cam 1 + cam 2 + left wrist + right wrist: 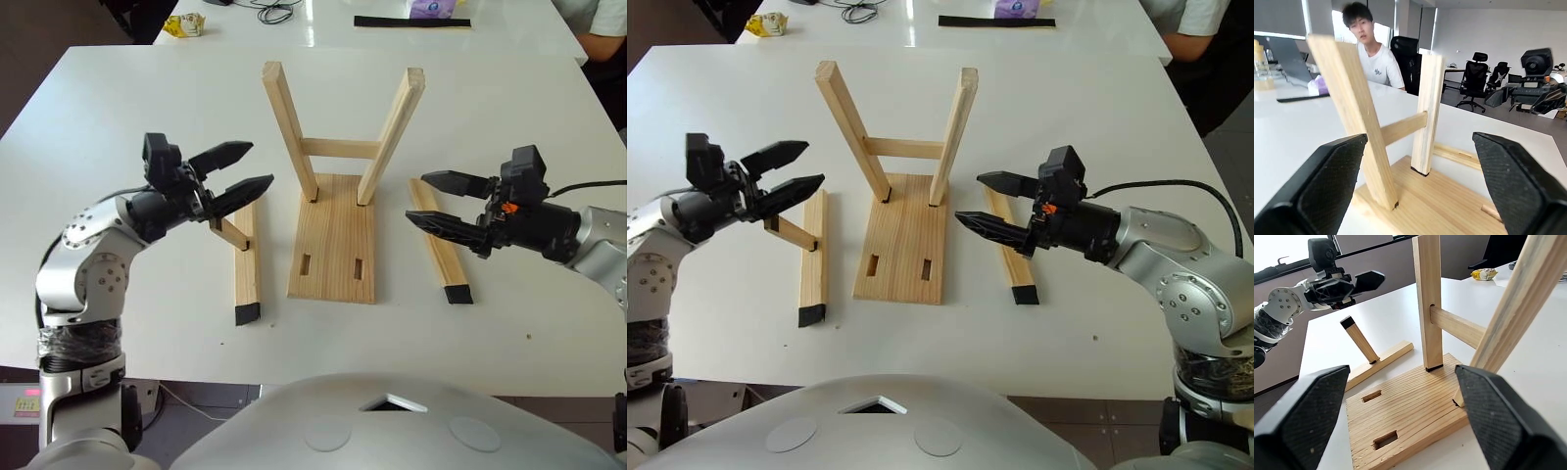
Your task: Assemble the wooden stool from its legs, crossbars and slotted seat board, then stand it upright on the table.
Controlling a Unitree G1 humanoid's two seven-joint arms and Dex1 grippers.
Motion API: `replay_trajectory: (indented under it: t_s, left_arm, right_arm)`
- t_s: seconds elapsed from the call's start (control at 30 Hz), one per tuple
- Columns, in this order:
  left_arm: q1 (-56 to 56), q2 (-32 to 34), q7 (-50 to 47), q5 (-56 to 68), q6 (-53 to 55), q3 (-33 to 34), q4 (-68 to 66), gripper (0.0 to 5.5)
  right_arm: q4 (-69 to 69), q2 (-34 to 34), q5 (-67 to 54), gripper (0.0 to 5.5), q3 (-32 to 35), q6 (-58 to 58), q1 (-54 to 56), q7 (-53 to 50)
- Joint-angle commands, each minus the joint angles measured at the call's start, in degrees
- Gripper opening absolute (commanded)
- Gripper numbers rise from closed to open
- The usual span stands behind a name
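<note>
Near the tabletop's front edge, the seat board (333,240) shows two empty slots (307,263). Flanking it lie the crossbar leg (247,264) and bare leg (439,240), under the left gripper (257,164) and right gripper (416,197) — both spread, empty. Best join these squarely first. Beyond stands the fitted leg pair (294,127).

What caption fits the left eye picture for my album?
Open left end effector and right end effector flank a seat board holding two standing legs joined by a crossbar.
</note>
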State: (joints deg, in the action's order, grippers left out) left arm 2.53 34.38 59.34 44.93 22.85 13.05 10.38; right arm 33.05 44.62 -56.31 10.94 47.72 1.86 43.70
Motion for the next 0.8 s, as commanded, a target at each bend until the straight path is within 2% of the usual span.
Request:
replay_trajectory:
  t_s: [0.03, 0.23, 0.43, 0.53, 0.63, 0.73, 0.8]
  left_arm:
    - [-2.6, -2.2, 0.7, -4.2, -2.9, -2.6, -4.0, 3.99]
    - [1.1, -1.5, -0.6, -2.6, -3.3, -1.3, -4.3, 3.99]
    - [8.4, 1.4, -5.3, 8.3, 4.8, 4.6, 4.7, 3.99]
    - [10.2, 6.2, -8.8, 16.2, 11.0, 10.8, 8.1, 3.99]
    - [8.0, 13.3, -9.6, 18.9, 16.9, 17.6, 6.3, 3.99]
    - [1.4, 21.0, -5.6, 18.3, 23.9, 23.5, 1.5, 3.99]
    - [-9.0, 25.8, 3.7, 16.6, 28.1, 25.3, 3.8, 3.99]
  right_arm:
    - [-0.9, 1.1, 0.0, 3.98, -0.5, 0.6, 1.5, 1.1]
    - [-0.7, 0.7, 0.3, 3.98, -0.6, 0.1, 1.1, 1.1]
    - [1.8, -0.8, 0.1, 3.98, 0.2, -0.6, -2.0, -1.0]
    - [3.4, -1.2, -0.5, 3.98, 1.9, -0.8, -4.3, -2.2]
    - [5.9, -2.0, -0.9, 3.98, 4.4, -1.2, -8.2, -4.2]
    - [10.2, -3.6, -1.6, 3.98, 8.8, -1.9, -15.2, -6.9]
    - [13.5, -5.5, -2.4, 3.98, 12.4, -2.7, -21.1, -8.8]
